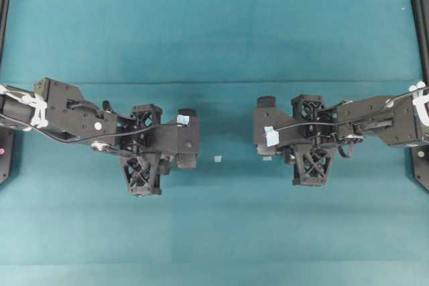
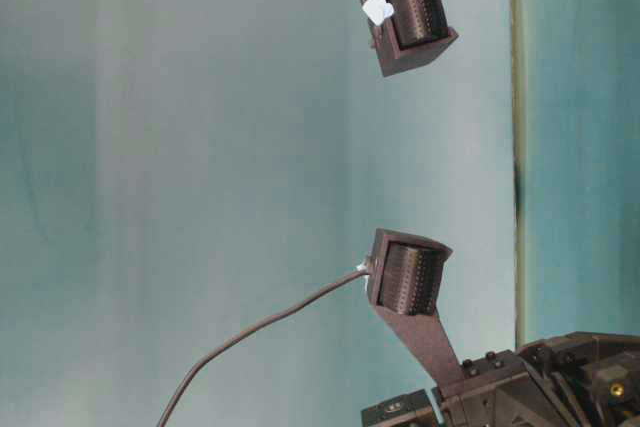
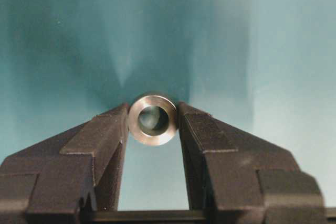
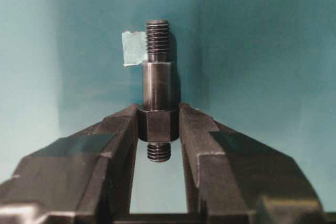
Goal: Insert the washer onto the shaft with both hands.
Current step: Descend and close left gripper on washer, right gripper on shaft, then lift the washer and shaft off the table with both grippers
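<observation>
Grippers face each other across the teal table [image 1: 214, 38] in our overhead view, the left gripper [image 1: 188, 140] on the left side and the right gripper [image 1: 266, 128] on the right, well apart, with a small pale tape square [image 1: 218, 159] lying on the cloth between them.

From the left wrist view we see the left gripper [image 3: 153, 120] pinching the washer [image 3: 153, 119] between its two fingertips. The ring sits at the very tips, its dark centre hole turned toward the camera, one finger [image 3: 100, 140] touching it on each side.

From the right wrist view we see the right gripper [image 4: 159, 124] clamped on the shaft [image 4: 158, 98]. The jaws press on the wide hexagonal part of the rod; a smooth dark section and a threaded end stand beyond the fingertips, and a short threaded stub shows behind them, between the fingers. A pale blue tape piece [image 4: 134, 48] lies on the table just beside the threaded end in that view.

We see no containers in any view, only the two arms and the tape on the cloth. Neither part touches the other.

In the table-level view we see only two dark ridged pads [image 2: 410, 277], a cable [image 2: 260, 332] and parts of the arms; washer and shaft are not visible there.
</observation>
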`<action>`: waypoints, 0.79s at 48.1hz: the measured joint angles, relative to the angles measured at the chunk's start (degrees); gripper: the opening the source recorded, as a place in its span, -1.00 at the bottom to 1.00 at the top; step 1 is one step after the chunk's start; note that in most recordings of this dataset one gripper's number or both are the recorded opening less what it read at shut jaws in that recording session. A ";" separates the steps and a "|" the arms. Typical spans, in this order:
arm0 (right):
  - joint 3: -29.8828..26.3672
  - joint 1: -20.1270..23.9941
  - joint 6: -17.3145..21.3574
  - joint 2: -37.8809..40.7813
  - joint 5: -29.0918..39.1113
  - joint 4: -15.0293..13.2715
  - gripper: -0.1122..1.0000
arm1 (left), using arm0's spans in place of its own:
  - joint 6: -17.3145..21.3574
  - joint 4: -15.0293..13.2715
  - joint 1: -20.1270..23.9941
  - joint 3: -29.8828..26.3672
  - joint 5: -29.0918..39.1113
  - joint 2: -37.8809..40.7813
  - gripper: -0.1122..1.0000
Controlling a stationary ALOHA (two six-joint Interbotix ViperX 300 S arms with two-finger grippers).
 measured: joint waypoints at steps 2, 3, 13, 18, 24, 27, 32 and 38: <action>-0.09 0.00 0.00 0.00 -0.18 0.09 -0.79 | 0.00 0.00 0.00 0.00 0.00 -0.09 -0.17; -0.09 0.00 0.00 0.00 0.00 0.00 -0.79 | 0.00 0.00 0.00 0.00 0.00 0.00 -0.17; 0.00 0.00 0.00 0.00 -0.18 0.00 -0.79 | 0.00 0.00 0.00 0.00 0.00 -0.09 -0.17; -0.09 0.00 0.00 0.00 -0.26 0.00 -0.79 | 0.00 0.00 0.00 0.00 0.00 -0.26 -0.17; 0.00 -0.09 0.00 -0.35 -0.62 0.00 -0.79 | 0.00 0.00 0.00 0.18 0.09 -0.88 -0.17; 0.00 -0.09 0.00 -0.53 -0.97 0.00 -0.79 | 0.00 0.00 0.00 0.18 0.00 -1.41 -0.17; 0.18 -0.62 -0.44 -0.70 -1.41 -0.09 -0.79 | 0.00 -0.09 0.00 0.53 -0.26 -2.46 -0.17; 0.18 -0.35 -1.49 -1.32 -1.67 -0.18 -0.79 | -0.09 -0.09 0.00 1.05 -1.23 -3.96 -0.17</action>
